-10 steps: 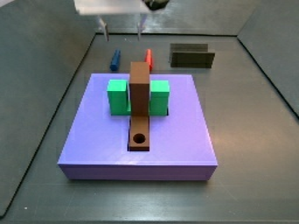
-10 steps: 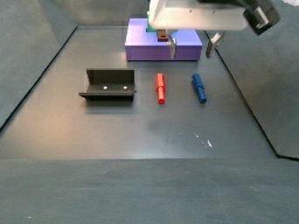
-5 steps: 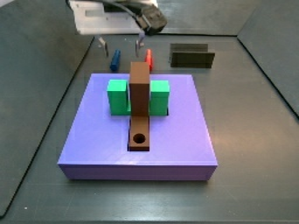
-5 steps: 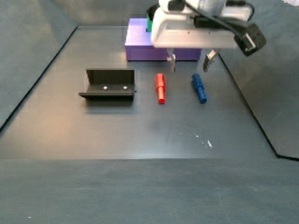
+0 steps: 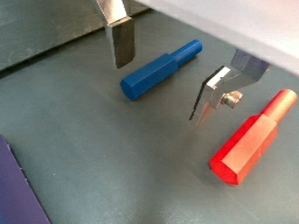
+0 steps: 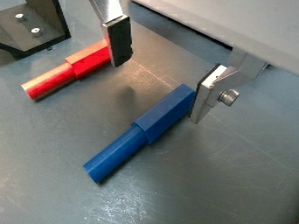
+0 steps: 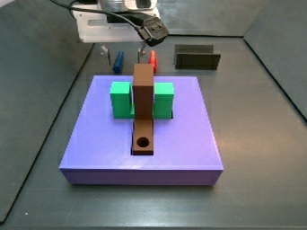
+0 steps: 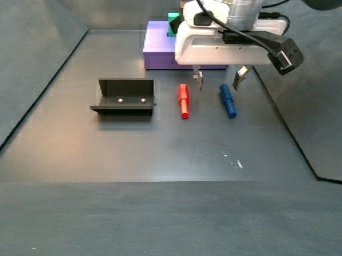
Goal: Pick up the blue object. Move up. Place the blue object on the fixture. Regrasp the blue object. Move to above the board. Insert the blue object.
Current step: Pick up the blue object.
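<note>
Both wrist views show the gripper (image 5: 163, 77) low over the dark counter (image 5: 105, 166), its two silver fingers spread wide with nothing pinched between them. The blue peg (image 5: 160, 70) lies flat on the counter in the gap between the fingers, touching neither as far as can be seen; in a wrist view (image 6: 142, 131) one finger (image 6: 212, 90) stands just beside the peg's end. The red peg (image 5: 253, 138) lies on the counter near the blue one, outside the fingers.

In a side view the gripper (image 8: 219, 72) hangs above the blue peg (image 8: 227, 100), with the red peg (image 8: 183, 99) parallel to it and close by. The fixture (image 8: 122, 97), a dark bracket, sits on the counter beyond the red peg, well apart from the gripper. The purple board (image 8: 160, 47) lies behind the gripper.

In a side view the board (image 7: 144, 135) fills the foreground, carrying a green block (image 7: 120, 99) and a long brown bar (image 7: 144, 108) with a round hole near its front end. The fixture (image 7: 198, 58) and the gripper (image 7: 126, 45) lie behind it.
</note>
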